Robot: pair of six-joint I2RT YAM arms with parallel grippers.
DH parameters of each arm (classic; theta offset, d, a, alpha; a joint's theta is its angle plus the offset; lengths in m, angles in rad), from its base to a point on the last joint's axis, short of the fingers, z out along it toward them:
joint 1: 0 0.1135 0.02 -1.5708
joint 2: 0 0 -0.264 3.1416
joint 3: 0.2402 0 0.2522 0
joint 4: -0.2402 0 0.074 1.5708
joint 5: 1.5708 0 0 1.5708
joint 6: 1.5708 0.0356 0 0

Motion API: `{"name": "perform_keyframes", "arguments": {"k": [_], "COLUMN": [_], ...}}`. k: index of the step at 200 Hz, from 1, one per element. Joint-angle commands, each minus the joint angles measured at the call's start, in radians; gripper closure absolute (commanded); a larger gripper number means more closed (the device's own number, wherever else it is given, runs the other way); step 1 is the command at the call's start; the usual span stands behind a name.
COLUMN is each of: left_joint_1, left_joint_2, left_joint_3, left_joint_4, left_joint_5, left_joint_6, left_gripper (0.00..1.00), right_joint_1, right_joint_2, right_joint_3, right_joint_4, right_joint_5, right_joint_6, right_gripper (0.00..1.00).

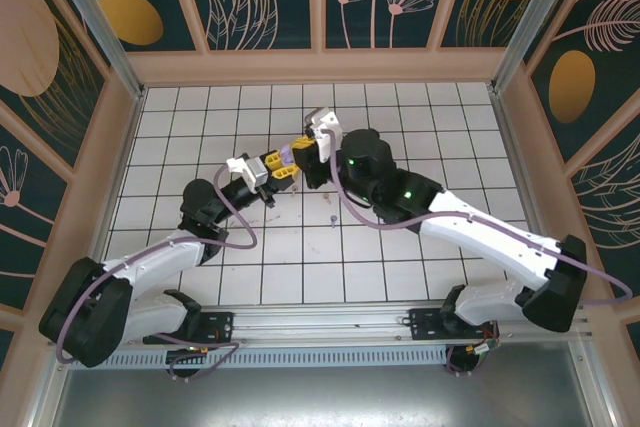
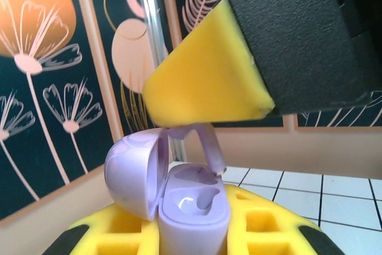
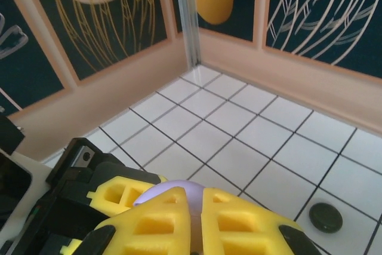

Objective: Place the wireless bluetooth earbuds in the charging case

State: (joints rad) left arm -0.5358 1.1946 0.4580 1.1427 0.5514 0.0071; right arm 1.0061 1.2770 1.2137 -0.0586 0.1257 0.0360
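Top view: my left gripper [image 1: 278, 167] and right gripper [image 1: 297, 150] meet mid-table over the white tiled table [image 1: 200, 117], with a small lilac plastic charging case [image 1: 287, 159] between them. A dark speck [image 1: 333, 217] lies on a tile nearby, possibly a bud; too small to tell.

Left wrist: my left gripper [image 2: 191, 240] is clamped on the case [image 2: 197, 198], which stands upright with its lid [image 2: 131, 168] swung open. A lilac stemmed earbud [image 2: 210, 144] hangs just above the cradle, under my right yellow foam finger [image 2: 209, 76].

Right wrist: my right gripper [image 3: 196, 219] is pressed together, pinching the bud. The lilac lid [image 3: 170, 192] is just beyond, and a dark round disc [image 3: 325, 217] lies on a tile.
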Motion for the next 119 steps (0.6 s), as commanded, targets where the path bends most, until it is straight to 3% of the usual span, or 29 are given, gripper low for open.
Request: {"name": "perform_keyframes", "arguments": {"k": [1, 54, 119], "left_joint_1": [-0.006, -0.006, -0.006], "left_joint_2": [-0.039, -0.079, -0.063], "left_joint_3": [0.036, 0.068, 0.124], "left_joint_4": [-0.028, -0.180, -0.240], "left_joint_5": [0.065, 0.122, 0.191], "left_joint_6": [0.047, 0.130, 0.108], "left_gripper": [1.00, 1.00, 1.00], "right_joint_1": [0.007, 0.009, 0.010], "right_joint_2": [-0.088, -0.148, -0.129], "right_joint_3": [-0.030, -0.063, -0.063], "right_joint_4": [0.045, 0.086, 0.094], "right_joint_5": [-0.046, -0.106, -0.199], "right_joint_6": [0.012, -0.033, -0.085], "right_gripper": [0.90, 0.89, 0.89]}}
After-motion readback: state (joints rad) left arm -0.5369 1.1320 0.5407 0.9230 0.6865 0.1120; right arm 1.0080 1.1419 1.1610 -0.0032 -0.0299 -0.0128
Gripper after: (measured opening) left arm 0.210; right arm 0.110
